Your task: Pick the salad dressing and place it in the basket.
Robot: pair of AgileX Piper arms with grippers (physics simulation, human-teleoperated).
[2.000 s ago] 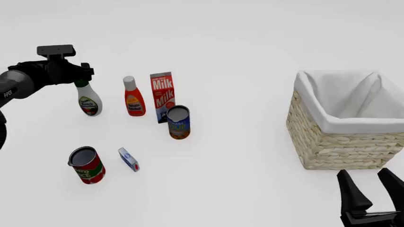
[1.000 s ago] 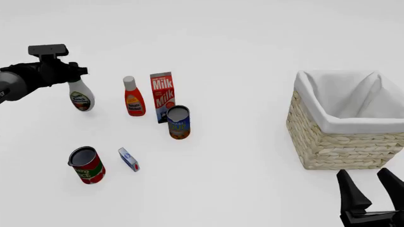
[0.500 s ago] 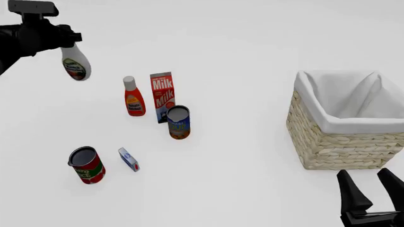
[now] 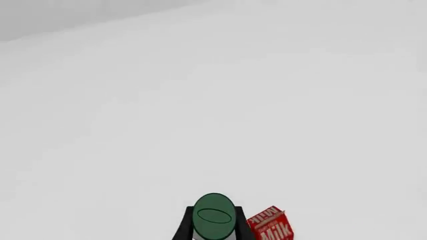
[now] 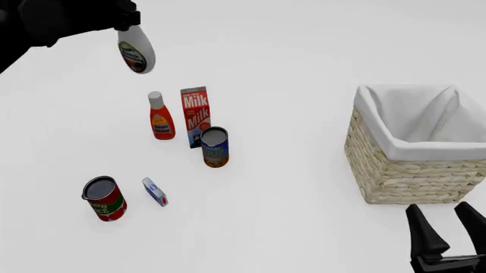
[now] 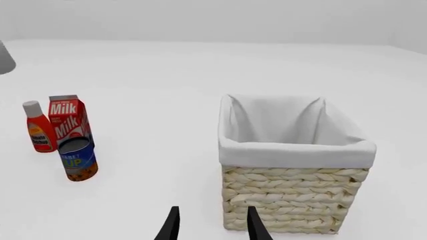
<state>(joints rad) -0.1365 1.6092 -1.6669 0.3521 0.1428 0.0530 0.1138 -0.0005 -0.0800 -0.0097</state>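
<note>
I have the salad dressing (image 5: 136,50) pinched by its neck in my left gripper (image 5: 122,21), jaws closed just under the dark green cap (image 4: 214,216), so the white body hangs free below and tilts a little. Gripping it up there leaves the wide belly clear, which I judge will let it drop into an opening without my fingers fouling a rim. In the front view it sits at about 10 o'clock from the middle of the table (image 5: 288,187), lifted clear above the other goods.

Straight below and a touch towards 5 o'clock of it stand the red bottle (image 5: 160,116) and the milk carton (image 5: 195,116), side by side. The open blue can (image 5: 215,147) sits just at 5 o'clock of the carton, close enough that I cannot tell whether they touch. The tomato can (image 5: 103,198) and the small blue box (image 5: 155,191) lie nearer me, around 8 o'clock. I hold the bottle high, I think, so the carry passes over that cluster rather than through it.

The basket (image 5: 416,170) waits far off at 3 o'clock, its white lining (image 6: 293,150) folded over the rim and nothing visible inside.

My right gripper (image 5: 449,239) rests low at 5 o'clock, jaws parted and holding nothing, just short of the basket's near wall.
</note>
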